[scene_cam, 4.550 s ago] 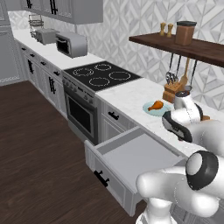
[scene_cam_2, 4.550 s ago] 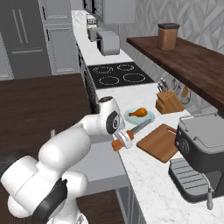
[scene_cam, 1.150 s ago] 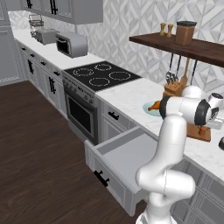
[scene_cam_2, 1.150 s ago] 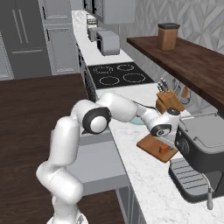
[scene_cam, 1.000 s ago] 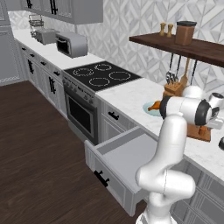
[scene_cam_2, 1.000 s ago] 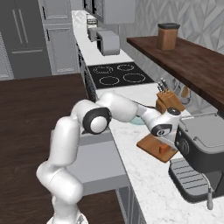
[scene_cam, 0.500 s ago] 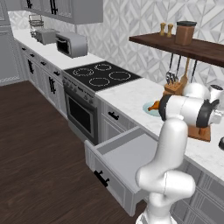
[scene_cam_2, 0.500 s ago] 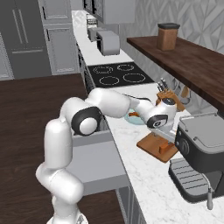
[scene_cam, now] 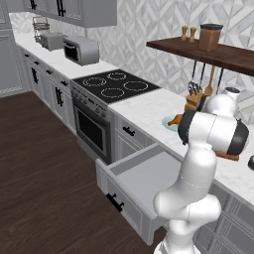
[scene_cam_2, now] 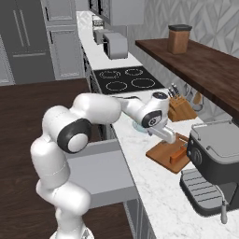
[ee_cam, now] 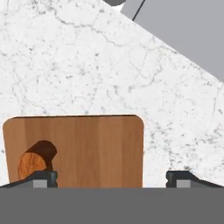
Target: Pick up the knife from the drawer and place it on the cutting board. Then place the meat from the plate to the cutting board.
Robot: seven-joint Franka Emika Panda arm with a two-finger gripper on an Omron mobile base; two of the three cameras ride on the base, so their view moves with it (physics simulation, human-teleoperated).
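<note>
The reddish-brown cutting board (scene_cam_2: 164, 150) (ee_cam: 96, 148) lies on the marble counter. The knife (scene_cam_2: 179, 153) rests on it, and its orange-brown handle (ee_cam: 31, 165) shows at the board's lower left in the hand view. My gripper (scene_cam_2: 173, 138) (ee_cam: 111, 178) hovers just above the board, open, with nothing between its fingertips (ee_cam: 44, 176). The meat (scene_cam: 174, 119) lies on the pale blue-green plate (scene_cam: 168, 125) (scene_cam_2: 138, 126), which my forearm partly covers. The grey drawer (scene_cam: 141, 178) (scene_cam_2: 95, 170) stands pulled out. A sliver of the board (scene_cam: 227, 157) shows behind my elbow.
A wooden knife block (scene_cam: 194, 101) (scene_cam_2: 178, 109) stands at the wall behind the plate. A dark coffee machine (scene_cam_2: 217, 154) sits right beside the board. A wooden shelf (scene_cam_2: 200, 60) hangs above. The stove (scene_cam: 114, 87) is further left along the counter.
Earlier the gripper carried the knife over the counter toward the board. Now the knife lies on the board and the gripper is open above it; the elbow has swung up.
</note>
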